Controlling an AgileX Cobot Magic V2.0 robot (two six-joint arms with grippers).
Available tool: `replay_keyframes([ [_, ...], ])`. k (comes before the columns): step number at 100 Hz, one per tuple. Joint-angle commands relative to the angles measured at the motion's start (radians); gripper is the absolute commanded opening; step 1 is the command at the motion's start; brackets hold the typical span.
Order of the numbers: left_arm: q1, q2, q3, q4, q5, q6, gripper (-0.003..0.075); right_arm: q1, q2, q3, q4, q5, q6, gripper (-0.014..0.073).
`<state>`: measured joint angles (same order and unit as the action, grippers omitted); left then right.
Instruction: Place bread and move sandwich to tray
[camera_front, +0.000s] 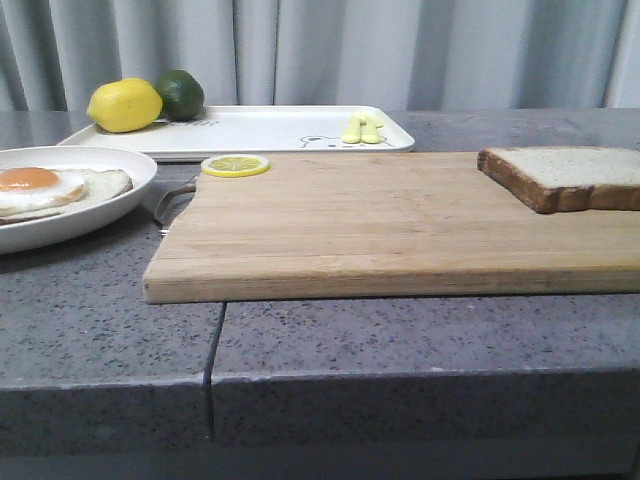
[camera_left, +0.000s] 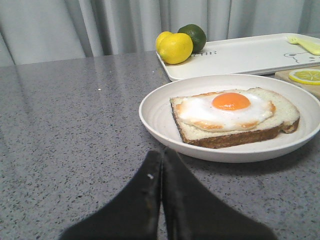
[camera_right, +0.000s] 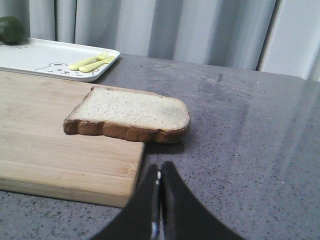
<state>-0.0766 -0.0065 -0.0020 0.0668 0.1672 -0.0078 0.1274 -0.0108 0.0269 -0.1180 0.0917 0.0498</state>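
Note:
The bread (camera_front: 565, 175), a thick white slice with a brown crust, lies flat on the right end of the wooden cutting board (camera_front: 380, 220), one corner overhanging the board's edge (camera_right: 131, 114). The sandwich shows only as a thin slice bearing a fried egg (camera_left: 232, 115), lying on the round white plate (camera_left: 155, 115) at the left (camera_front: 40, 190). At the back stands the white tray (camera_front: 260, 128) with its bear drawing. My left gripper (camera_left: 162, 152) is shut and empty just short of the plate. My right gripper (camera_right: 160, 167) is shut and empty over the counter, near the bread. Neither gripper shows in the front view.
A lemon (camera_front: 124, 105) and a lime (camera_front: 180, 94) sit at the tray's left end, and a yellow fork and spoon (camera_front: 362, 129) lie at its right. A lemon slice (camera_front: 235, 165) rests on the board's back left corner. The grey counter has a seam (camera_front: 214, 350).

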Motion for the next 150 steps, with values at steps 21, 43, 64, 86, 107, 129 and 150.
replay_keyframes([
  [21,0.001,-0.029,0.017,0.0,-0.083,-0.001,-0.002,-0.006,-0.018,0.003,-0.002,-0.086,0.001,-0.0067],
  [43,0.001,-0.029,0.017,0.0,-0.102,-0.001,-0.002,-0.006,-0.018,0.001,0.013,-0.123,0.003,-0.0067],
  [64,0.001,-0.029,-0.008,-0.142,-0.133,-0.001,-0.0019,-0.006,-0.018,-0.065,0.134,-0.04,0.025,-0.0067],
  [86,0.001,0.022,-0.079,-0.323,-0.112,-0.001,-0.0019,-0.006,0.027,-0.21,0.185,0.105,0.027,-0.0067],
  [107,0.001,0.139,-0.262,-0.327,0.034,-0.001,-0.002,-0.006,0.151,-0.388,0.185,0.276,0.027,-0.0067],
  [129,0.001,0.345,-0.539,-0.32,0.297,0.082,-0.002,-0.006,0.314,-0.561,0.185,0.402,0.027,-0.0067],
  [150,0.001,0.518,-0.784,-0.32,0.488,0.1,-0.002,-0.006,0.465,-0.72,0.183,0.545,0.023,-0.0067],
])
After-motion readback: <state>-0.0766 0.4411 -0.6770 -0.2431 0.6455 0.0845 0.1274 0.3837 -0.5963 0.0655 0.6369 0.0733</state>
